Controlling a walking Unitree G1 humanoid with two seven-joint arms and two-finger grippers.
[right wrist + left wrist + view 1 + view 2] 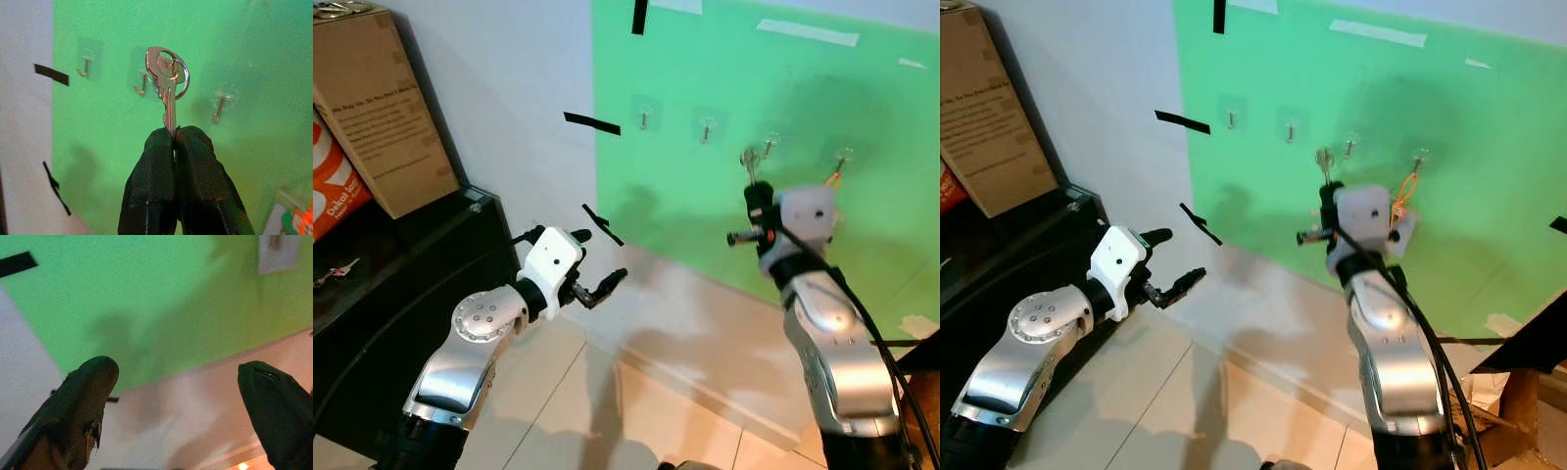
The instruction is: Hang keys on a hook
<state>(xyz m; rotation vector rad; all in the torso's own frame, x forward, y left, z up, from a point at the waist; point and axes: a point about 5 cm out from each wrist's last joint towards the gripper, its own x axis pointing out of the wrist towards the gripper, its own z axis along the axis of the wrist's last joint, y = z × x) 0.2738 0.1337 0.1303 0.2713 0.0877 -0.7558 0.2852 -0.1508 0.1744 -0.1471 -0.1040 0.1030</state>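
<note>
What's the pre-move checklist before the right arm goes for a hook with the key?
1. Grip: right gripper is shut on the key by its blade tip, bow and ring up: ok.
2. Ring free: the key ring hangs clear of the fingers: ok.
3. Target hook: the third hook looks bare in the head view: ok.
4. Alignment: key sits left of and just below that hook; depth to the green wall panel: cannot tell.
5. Far-right hook: something orange already hangs there: not ok as a target.
6. Left gripper: open, low, away from the hooks: ok.
</note>
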